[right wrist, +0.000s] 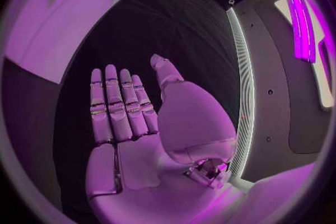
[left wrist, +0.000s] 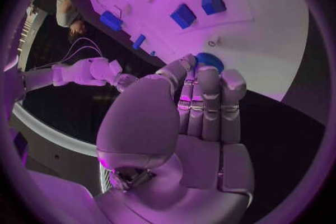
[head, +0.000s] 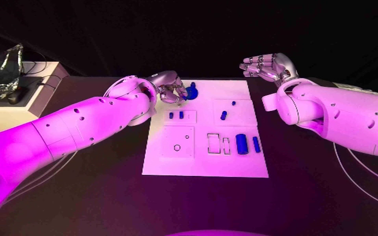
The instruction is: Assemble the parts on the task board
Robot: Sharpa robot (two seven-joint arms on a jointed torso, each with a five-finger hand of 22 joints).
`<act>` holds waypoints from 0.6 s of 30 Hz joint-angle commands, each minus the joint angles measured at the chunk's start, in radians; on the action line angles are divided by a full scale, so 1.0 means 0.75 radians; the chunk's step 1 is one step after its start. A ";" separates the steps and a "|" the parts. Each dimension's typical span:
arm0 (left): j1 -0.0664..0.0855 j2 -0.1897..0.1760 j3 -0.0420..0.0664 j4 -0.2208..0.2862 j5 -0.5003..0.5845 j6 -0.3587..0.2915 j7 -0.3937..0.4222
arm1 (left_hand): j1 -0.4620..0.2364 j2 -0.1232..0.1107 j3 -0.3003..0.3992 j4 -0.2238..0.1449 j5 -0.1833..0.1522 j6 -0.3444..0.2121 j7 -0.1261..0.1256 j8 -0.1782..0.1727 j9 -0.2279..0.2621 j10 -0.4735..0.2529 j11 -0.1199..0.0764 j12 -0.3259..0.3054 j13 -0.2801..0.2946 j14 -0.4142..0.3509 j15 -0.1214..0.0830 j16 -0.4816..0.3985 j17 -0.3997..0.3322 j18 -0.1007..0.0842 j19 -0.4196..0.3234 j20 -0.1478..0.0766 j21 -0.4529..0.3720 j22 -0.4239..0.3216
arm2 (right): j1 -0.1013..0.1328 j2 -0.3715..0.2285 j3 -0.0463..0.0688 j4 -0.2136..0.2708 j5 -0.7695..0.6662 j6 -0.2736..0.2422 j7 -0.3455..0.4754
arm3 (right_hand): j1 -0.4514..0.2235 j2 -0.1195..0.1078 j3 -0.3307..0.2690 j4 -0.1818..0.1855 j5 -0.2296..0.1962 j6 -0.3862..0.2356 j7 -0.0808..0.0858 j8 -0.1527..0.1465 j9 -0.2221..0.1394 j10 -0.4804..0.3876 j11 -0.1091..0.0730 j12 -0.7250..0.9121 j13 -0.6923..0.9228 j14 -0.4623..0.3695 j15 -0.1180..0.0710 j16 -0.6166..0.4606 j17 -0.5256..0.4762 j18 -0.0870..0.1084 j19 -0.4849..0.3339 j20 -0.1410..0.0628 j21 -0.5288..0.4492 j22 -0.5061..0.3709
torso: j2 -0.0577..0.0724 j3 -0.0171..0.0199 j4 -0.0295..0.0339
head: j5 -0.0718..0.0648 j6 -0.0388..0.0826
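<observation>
At the far-left corner of the task board (head: pixel 206 167), the left hand (head: pixel 169 89) sits low over a round blue gear-like part (head: pixel 192 90). Left wrist view: fingers (left wrist: pixel 209 102) extended side by side toward that part (left wrist: pixel 208 60), tips at or just over its near edge; whether they touch it or pinch it I cannot tell, so grasp state is undetermined. Judgement: the hand is placed here to take a small blue piece from beside this part, since it is the piece nearest the fingertips. Right hand (head: pixel 267 66) is held up off the table beyond the board's far-right corner, well apart from every part; right wrist view shows its palm (right wrist: pixel 129 129) flat, fingers straight and holding nothing, so it is released. Judgement: parked clear to leave the board open for the left arm. Other blue parts: two small pieces (head: pixel 176 115) side by side in the left middle section, one small piece (head: pixel 224 115) and a smaller one (head: pixel 233 103) in the right far section, two upright oblong pieces (head: pixel 247 143) at the near right beside outlined empty slots (head: pixel 218 143). An outlined recess with a small hole (head: pixel 177 148) lies near left. No brand, label or legible writing seen on board, parts or arms. Assembly appears early to midway.
</observation>
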 commanded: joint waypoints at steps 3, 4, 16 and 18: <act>0.001 -0.041 0.020 0.048 0.127 0.043 0.011 | -0.020 -0.003 0.000 -0.002 0.006 -0.008 0.003 0.007 0.003 -0.004 0.003 -0.003 -0.002 0.000 0.009 0.000 0.002 0.011 -0.002 0.007 0.004 0.045 | 0.000 -0.003 0.000 0.002 0.006 0.019 0.013 | -0.011 0.003 0.003 0.003 0.005 -0.003 -0.005 -0.005 0.000 -0.002 -0.006 -0.002 -0.002 -0.004 -0.003 -0.005 -0.002 0.002 0.013 0.001 -0.003 0.000 | 0.000 -0.0008 0.0024 | 0.002 -0.004; 0.001 -0.051 0.022 0.057 0.127 0.048 0.007 | -0.027 -0.006 -0.004 0.003 0.005 -0.011 0.002 0.006 0.002 -0.007 0.004 -0.004 -0.002 -0.001 0.010 -0.001 0.002 0.012 -0.003 0.008 0.002 0.044 | 0.000 -0.004 0.000 0.002 0.006 0.019 0.013 | -0.011 0.003 0.003 0.003 0.005 -0.003 -0.005 -0.005 0.000 -0.002 -0.006 -0.002 -0.002 -0.004 -0.003 -0.005 -0.002 0.002 0.013 0.001 -0.003 0.000 | -0.001 -0.0009 0.0033 | 0.002 -0.005; -0.025 -0.077 0.029 0.045 0.056 0.055 -0.017 | -0.017 -0.009 -0.010 0.017 0.007 -0.013 0.005 0.007 0.003 -0.008 0.004 -0.002 -0.001 -0.002 0.009 -0.004 0.003 0.015 -0.004 0.012 0.002 0.042 | 0.000 -0.003 0.000 0.000 0.007 0.020 0.012 | -0.011 0.003 0.003 0.003 0.005 -0.003 -0.005 -0.005 0.000 -0.002 -0.006 -0.002 -0.002 -0.004 -0.003 -0.005 -0.002 0.002 0.013 0.001 -0.003 0.000 | 0.000 -0.0001 -0.0014 | 0.017 -0.002; -0.033 -0.074 0.029 0.037 0.050 0.053 -0.014 | -0.017 -0.009 -0.010 0.017 0.007 -0.013 0.005 0.007 0.003 -0.008 0.004 -0.002 -0.001 -0.001 0.009 -0.004 0.003 0.015 -0.004 0.012 0.002 0.042 | 0.000 -0.002 0.000 0.000 0.006 0.021 0.012 | -0.011 0.003 0.003 0.003 0.005 -0.003 -0.005 -0.005 0.000 -0.002 -0.006 -0.002 -0.002 -0.004 -0.003 -0.005 -0.002 0.002 0.013 0.001 -0.003 0.000 | 0.002 0.0000 -0.0022 | 0.017 -0.001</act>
